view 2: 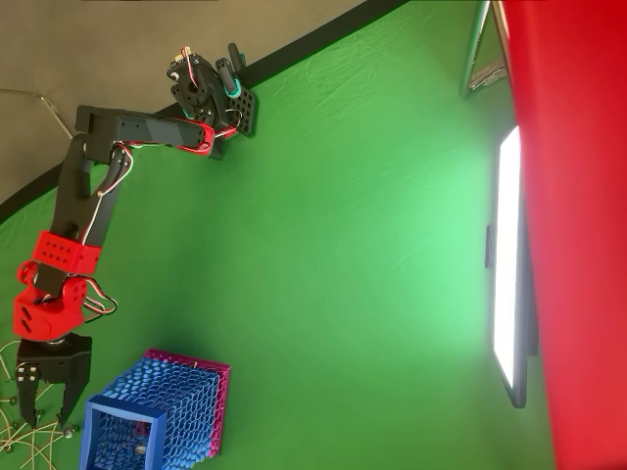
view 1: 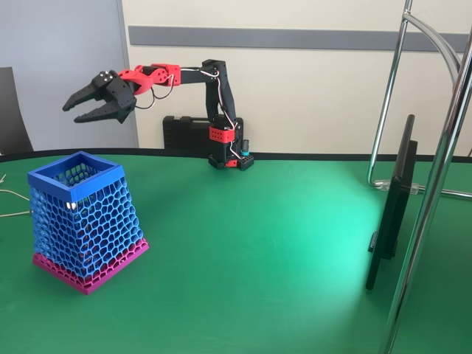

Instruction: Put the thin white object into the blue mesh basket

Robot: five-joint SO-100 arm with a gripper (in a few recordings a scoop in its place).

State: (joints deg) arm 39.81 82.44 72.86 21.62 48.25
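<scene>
The blue mesh basket [view 1: 85,221] stands at the left of the green table with its magenta base band down and its square rim open upward; the overhead view shows it at the bottom left [view 2: 176,406]. My gripper [view 1: 74,112] hangs in the air above and a little behind the rim, open, with nothing between its fingers. From overhead the gripper [view 2: 44,419] is above the basket's rim. A small pale speck [view 1: 70,204] shows through the mesh inside the basket; I cannot tell whether it is the thin white object.
Thin white wires [view 2: 29,441] lie on the table left of the basket. A dark monitor [view 1: 391,206] and chrome stand poles [view 1: 435,184] occupy the right side. A black case [view 1: 188,133] sits behind the arm's base [view 1: 228,158]. Open green table [view 1: 251,251] lies between.
</scene>
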